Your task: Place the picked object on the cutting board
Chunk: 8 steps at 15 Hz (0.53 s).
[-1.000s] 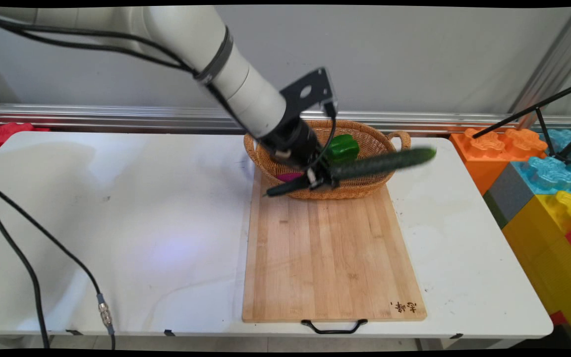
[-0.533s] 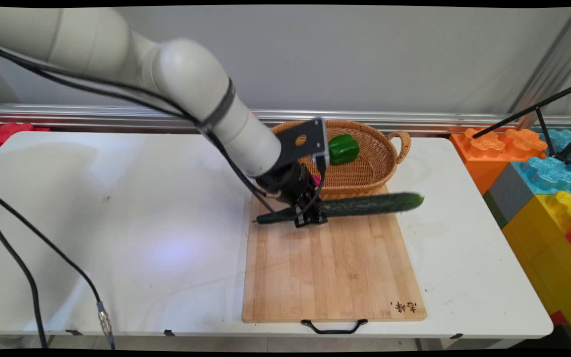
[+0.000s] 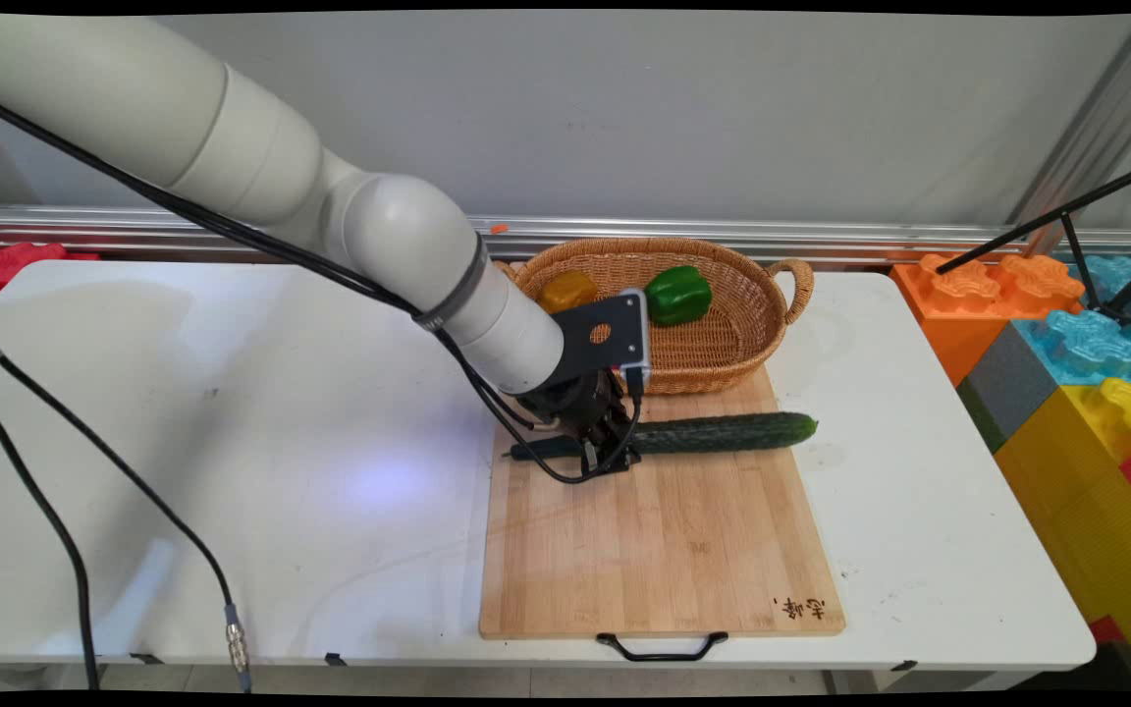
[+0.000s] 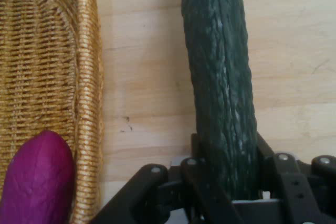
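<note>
The end effector (image 3: pixel 607 454) has come down and toward the near side since a second ago. Back then it held the cucumber (image 3: pixel 713 433) up over the basket (image 3: pixel 772 314). Half a second ago it was just above the cutting board (image 3: pixel 654 550). Now the cucumber lies low along the far end of the board, and it looks like it is touching the wood or very nearly so. The end effector is clamped on the cucumber near its thin left end; the hand view shows the cucumber (image 4: pixel 220 87) squeezed between the black fingers (image 4: pixel 202 192). From left to right: the white tabletop (image 3: pixel 232 412) is on the left, then the end effector, then the long cucumber running to the right, with its tip reaching just past the board's right edge. The cucumber is dark green, long, bumpy and a little shiny. Behind it the basket holds a yellow pepper (image 3: pixel 567 290) and a green pepper (image 3: pixel 677 295). The hand view also shows something purple (image 4: pixel 37 179) in the basket (image 4: pixel 47 66).
</note>
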{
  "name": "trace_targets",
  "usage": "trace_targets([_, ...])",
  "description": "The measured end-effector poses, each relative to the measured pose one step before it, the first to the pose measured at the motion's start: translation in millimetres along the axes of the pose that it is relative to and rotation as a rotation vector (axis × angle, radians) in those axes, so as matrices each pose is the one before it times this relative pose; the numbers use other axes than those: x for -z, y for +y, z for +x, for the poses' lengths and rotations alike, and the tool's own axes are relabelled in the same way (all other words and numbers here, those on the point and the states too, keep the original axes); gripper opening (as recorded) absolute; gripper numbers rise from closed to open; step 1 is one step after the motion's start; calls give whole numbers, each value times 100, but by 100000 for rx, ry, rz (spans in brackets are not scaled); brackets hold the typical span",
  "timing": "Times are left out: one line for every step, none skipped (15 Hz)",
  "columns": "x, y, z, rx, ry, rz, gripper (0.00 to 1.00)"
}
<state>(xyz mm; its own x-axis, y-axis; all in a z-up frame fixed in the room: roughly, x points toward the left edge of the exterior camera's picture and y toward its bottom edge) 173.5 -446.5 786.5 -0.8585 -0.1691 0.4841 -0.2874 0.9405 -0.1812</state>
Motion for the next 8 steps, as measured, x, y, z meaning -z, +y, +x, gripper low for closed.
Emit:
trace_targets([-313,37,-138,-404,-126,453,0])
trace_targets([-184,17,-87,-235,-78,318,0])
trace_targets([-270,33,-119,-359,-70,497,0])
trace_targets([-190,30,-97,-276,-108,302,100])
trace_targets([-178,77,-95,-387,-120,99,100])
trace_targets([-124,78,-81,-262,-140,-9,100])
trace_targets([-82,89,-86,-99,-202,-180,100])
trace_targets([-69,73,-77,-61,-179,-127,100])
